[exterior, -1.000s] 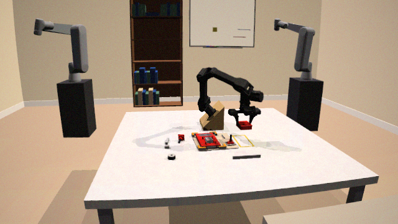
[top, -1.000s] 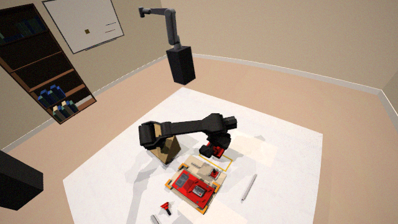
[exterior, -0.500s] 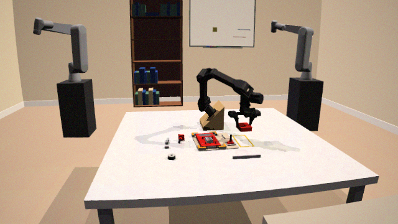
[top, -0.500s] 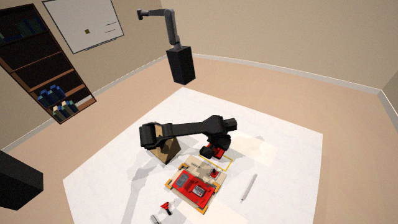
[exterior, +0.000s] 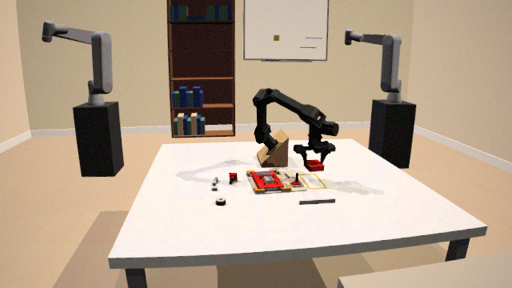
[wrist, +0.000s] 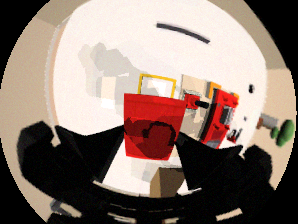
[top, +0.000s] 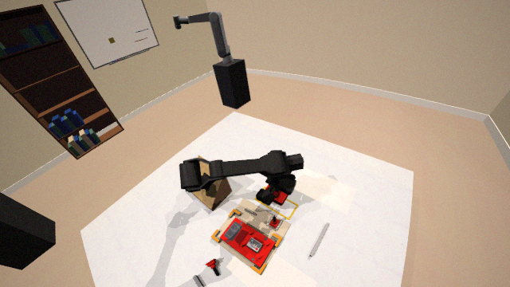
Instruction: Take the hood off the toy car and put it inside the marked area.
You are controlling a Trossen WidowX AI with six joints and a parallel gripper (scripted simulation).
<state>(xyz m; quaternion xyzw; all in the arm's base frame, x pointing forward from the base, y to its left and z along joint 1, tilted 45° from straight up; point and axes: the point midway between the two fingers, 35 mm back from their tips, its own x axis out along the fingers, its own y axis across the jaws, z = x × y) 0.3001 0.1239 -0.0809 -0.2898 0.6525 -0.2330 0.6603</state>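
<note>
One black arm is seen, and its claw (exterior: 314,159) is clenched on one red hood (exterior: 314,164), which is held above the table (exterior: 280,232), just behind the one yellow-outlined marked area (exterior: 313,181) toward the far edge. One toy car (exterior: 267,180), red and set on a tan board with orange corners, lies near the middle of the table, just beside the marked area. One small red piece with a black post (exterior: 296,181) stands on that board between the car and the outline. One grey bar (exterior: 317,202) lies nearer the front edge, and one red-and-black part (exterior: 232,178), one small grey piece (exterior: 215,182) and one dark ring (exterior: 220,202) lie toward the left edge.

In the wrist view the hood (wrist: 153,125) is partly covered by a dark shadow, and the claw's fingertips are lost in black. The arm's base is mounted on one tan wedge (exterior: 275,151).

The table is white, with pale patches. Two grey arms on black pedestals, one bookshelf and one whiteboard are seen in a beige room.
</note>
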